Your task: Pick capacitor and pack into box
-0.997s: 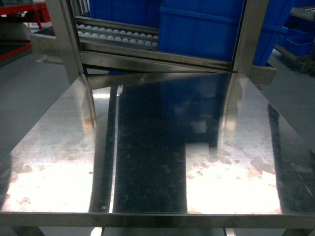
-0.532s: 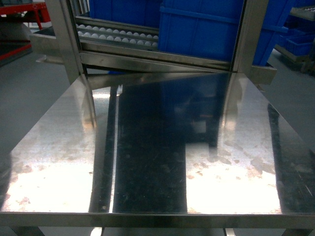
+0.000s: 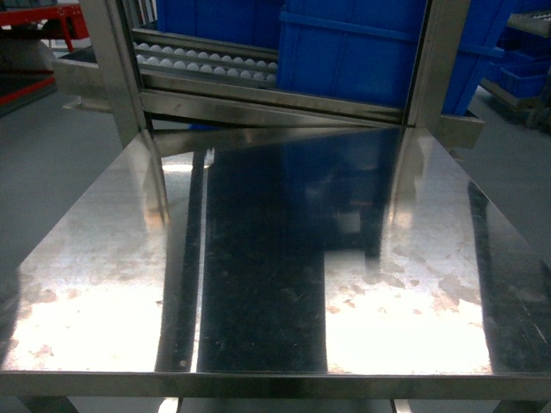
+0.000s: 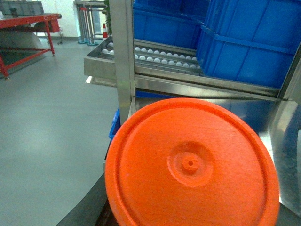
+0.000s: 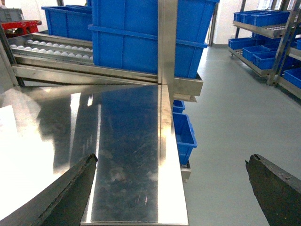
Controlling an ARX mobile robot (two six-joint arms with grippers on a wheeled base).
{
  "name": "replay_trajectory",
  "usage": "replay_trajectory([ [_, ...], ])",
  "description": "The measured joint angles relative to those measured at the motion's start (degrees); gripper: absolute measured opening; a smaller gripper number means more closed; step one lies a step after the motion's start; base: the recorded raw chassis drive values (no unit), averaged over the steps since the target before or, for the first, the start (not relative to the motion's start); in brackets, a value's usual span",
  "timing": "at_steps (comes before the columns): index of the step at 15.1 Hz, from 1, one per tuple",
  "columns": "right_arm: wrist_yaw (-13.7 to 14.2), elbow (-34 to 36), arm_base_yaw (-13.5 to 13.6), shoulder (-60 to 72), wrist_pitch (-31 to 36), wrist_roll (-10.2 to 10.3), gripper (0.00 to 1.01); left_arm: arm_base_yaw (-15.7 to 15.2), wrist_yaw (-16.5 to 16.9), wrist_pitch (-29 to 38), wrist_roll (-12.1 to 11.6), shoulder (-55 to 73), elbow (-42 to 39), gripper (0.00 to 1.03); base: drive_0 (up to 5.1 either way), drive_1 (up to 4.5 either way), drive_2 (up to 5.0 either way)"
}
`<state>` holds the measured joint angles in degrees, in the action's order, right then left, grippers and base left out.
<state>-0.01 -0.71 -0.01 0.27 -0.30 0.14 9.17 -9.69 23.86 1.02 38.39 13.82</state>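
An orange round capacitor (image 4: pixel 190 165) fills the lower part of the left wrist view, its flat end face with a small centre hub turned to the camera. It hangs in front of the steel table's left part. My left gripper's fingers are hidden behind it; only a dark strip shows at its lower left. My right gripper (image 5: pixel 170 162) is open with nothing between its dark fingers (image 5: pixel 70 193), above the table's right front edge. The box is out of view. Neither gripper shows in the head view.
Big blue bins (image 3: pixel 344 52) stand on a sloping roller rack (image 3: pixel 207 62) behind the table, between steel posts (image 3: pixel 116 60). A small blue bin (image 5: pixel 183 132) sits low beside the table's right edge. Shelves of blue bins (image 5: pixel 268 47) line the far right.
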Motion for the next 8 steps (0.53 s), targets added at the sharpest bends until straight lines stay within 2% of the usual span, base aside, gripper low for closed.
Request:
replay_trajectory([
  [4,0.0,0.0,0.0,0.0,0.0,0.02,0.98,-3.52,3.78,-0.74,0.0,-6.93,-5.75,0.45,0.0,0.0,0.0],
  [5,0.04,0.0,0.0,0.0,0.0,0.0,0.98,-9.25,9.05,-2.19,-0.11,-9.86,-7.63,0.45,0.0,0.0,0.0],
  [8,0.0,0.0,0.0,0.0,0.0,0.0,0.98,-9.03,9.7,-4.87,-0.17,-15.26,-10.12,0.45,0.0,0.0,0.0],
])
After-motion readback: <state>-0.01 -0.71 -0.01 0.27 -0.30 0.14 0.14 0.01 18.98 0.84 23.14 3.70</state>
